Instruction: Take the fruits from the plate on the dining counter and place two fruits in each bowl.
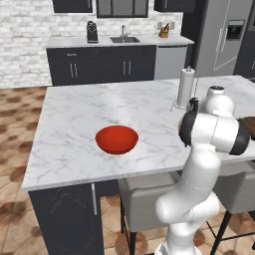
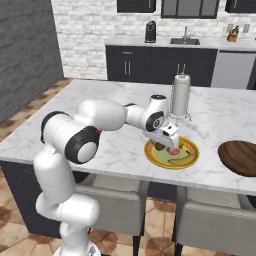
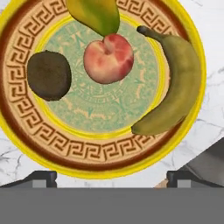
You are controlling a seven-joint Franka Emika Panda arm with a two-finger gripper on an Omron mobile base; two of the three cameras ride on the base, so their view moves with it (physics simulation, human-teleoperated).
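Observation:
The plate (image 3: 87, 151) has a yellow rim and a pale green centre, and it lies on the white marble dining counter (image 2: 110, 100). On the plate are a yellow-green banana (image 3: 175, 87), a reddish peach (image 3: 108, 59), a brown kiwi (image 3: 49, 75) and a yellow-green fruit (image 3: 94, 13) at the top edge. My gripper (image 3: 112, 181) hovers open just above the plate (image 2: 187, 159), with nothing between its fingertips (image 3: 41, 178). The red bowl (image 1: 117, 139) sits to the left on the counter. The dark brown wooden bowl (image 2: 240, 157) sits to the plate's right.
A paper towel holder (image 2: 181, 95) stands on the counter just behind the plate. Grey stools (image 2: 115, 205) are tucked under the counter's near edge. Dark cabinets with a sink (image 1: 124, 39) line the back wall.

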